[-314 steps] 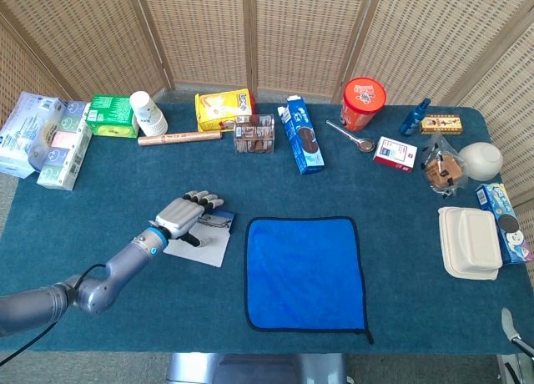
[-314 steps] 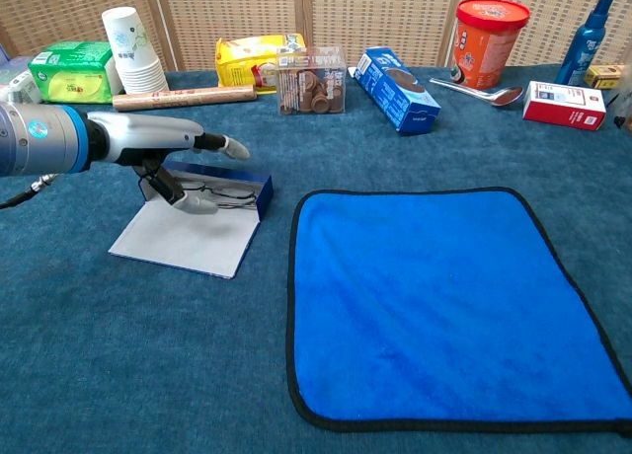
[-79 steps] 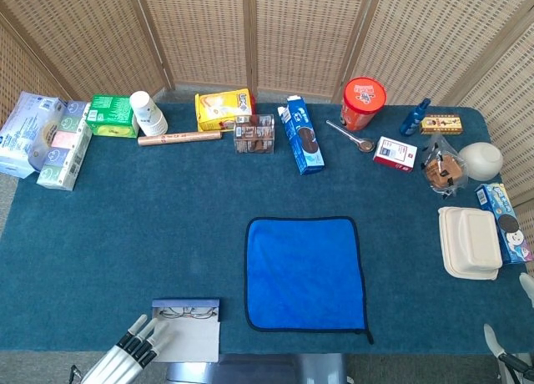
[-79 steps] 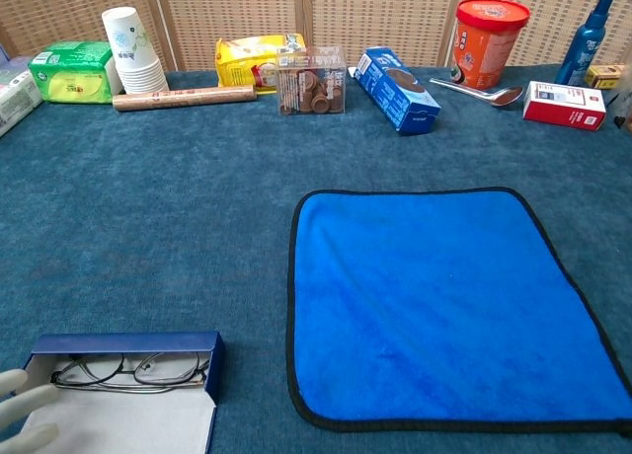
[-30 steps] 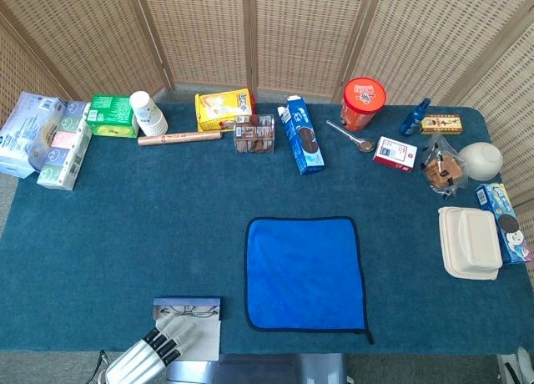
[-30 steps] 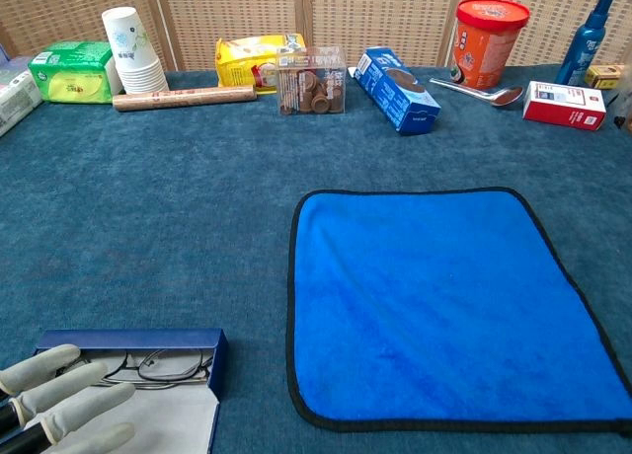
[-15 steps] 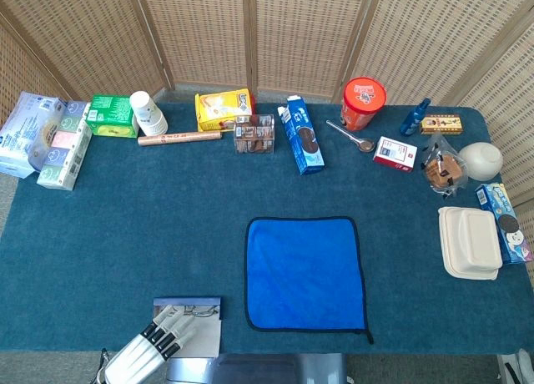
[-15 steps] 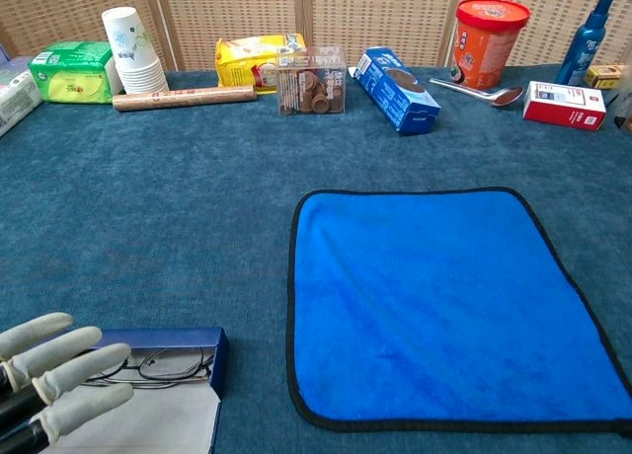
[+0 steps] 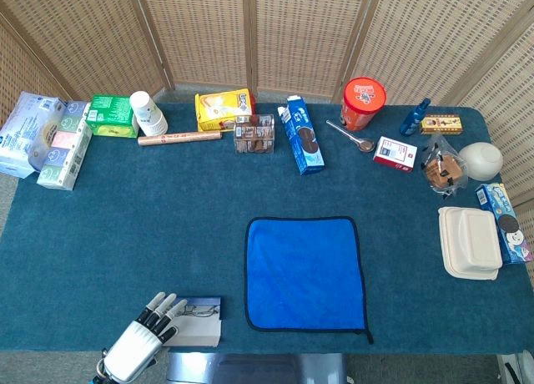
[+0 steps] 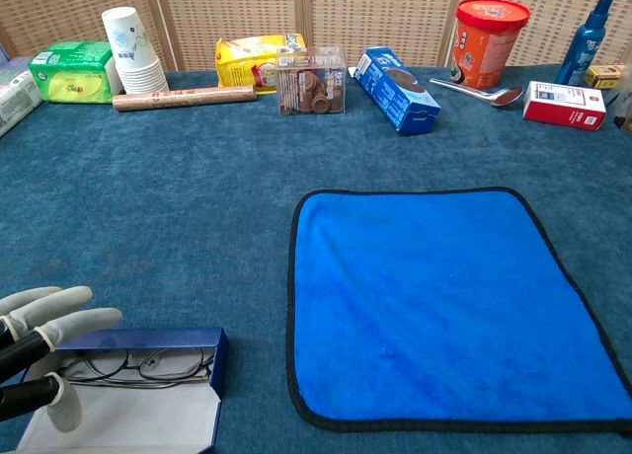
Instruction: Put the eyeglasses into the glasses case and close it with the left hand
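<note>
At the near left corner of the table (image 9: 100,234), the glasses case (image 10: 148,360) is located, lying open with its pale lid (image 10: 128,419) folded flat toward the table edge. The eyeglasses (image 10: 133,365) are seated inside the blue tray of the case. The left hand (image 10: 39,350) is positioned over the left end of the case, with its fingers (image 10: 74,324) spread and extended and nothing grasped; whether the case is touched cannot be determined. In the head view the same hand (image 9: 138,341) is seen beside the case (image 9: 196,315). A blue cloth (image 9: 304,271) is laid flat just to the right of the case. The right hand is partly shown at the bottom right corner of the head view.
</note>
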Available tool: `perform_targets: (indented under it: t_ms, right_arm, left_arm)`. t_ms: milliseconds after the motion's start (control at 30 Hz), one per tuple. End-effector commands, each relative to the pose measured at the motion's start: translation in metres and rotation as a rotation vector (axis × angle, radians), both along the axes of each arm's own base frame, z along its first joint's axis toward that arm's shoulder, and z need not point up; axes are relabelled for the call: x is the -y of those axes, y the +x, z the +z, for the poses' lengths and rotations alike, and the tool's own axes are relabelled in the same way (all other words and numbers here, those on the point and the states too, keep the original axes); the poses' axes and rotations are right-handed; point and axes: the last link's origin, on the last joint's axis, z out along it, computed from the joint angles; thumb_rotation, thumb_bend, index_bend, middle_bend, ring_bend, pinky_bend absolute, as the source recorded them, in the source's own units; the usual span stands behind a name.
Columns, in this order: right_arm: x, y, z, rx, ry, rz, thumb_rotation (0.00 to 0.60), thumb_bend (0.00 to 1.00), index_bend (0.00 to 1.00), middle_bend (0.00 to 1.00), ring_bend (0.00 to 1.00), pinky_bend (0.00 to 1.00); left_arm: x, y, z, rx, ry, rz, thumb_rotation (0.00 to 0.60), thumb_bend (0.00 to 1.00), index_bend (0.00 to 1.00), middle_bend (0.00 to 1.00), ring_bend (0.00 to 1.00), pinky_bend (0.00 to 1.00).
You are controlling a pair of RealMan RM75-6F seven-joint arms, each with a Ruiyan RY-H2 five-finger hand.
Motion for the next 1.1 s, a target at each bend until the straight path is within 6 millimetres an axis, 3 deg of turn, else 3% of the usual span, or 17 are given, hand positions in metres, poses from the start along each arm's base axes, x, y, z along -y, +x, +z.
perform_targets:
  t_ms: [33, 200, 333, 567, 1100]
  right_arm:
    - [0.000, 0.000, 0.000, -0.001, 0.000, -0.003, 0.476, 0.34, 0.05, 0.13, 0.00, 0.12]
    - [0.000, 0.001, 0.000, 0.022, 0.008, 0.003, 0.476, 0.34, 0.04, 0.13, 0.00, 0.13]
    - [-0.001, 0.000, 0.001, 0.025, 0.010, 0.002, 0.483, 0.34, 0.04, 0.13, 0.00, 0.13]
    - [-0.002, -0.002, 0.001, 0.030, 0.011, -0.002, 0.477, 0.34, 0.04, 0.13, 0.00, 0.13]
    - [-0.004, -0.005, 0.002, 0.029, 0.006, -0.019, 0.481, 0.34, 0.04, 0.13, 0.00, 0.14]
  left_arm:
    - [-0.001, -0.001, -0.002, -0.005, -0.006, 0.013, 0.600, 0.29, 0.53, 0.14, 0.00, 0.10]
    - [-0.003, -0.001, -0.002, -0.005, -0.009, 0.022, 0.600, 0.32, 0.59, 0.18, 0.00, 0.09]
    - [-0.004, 0.001, -0.001, -0.010, 0.003, 0.005, 0.600, 0.34, 0.62, 0.19, 0.00, 0.17]
    - [-0.009, 0.000, 0.001, 0.000, 0.021, 0.020, 0.600, 0.37, 0.65, 0.22, 0.00, 0.17]
    - [-0.033, 0.008, 0.004, 0.101, 0.065, 0.096, 0.600, 0.37, 0.59, 0.21, 0.01, 0.17]
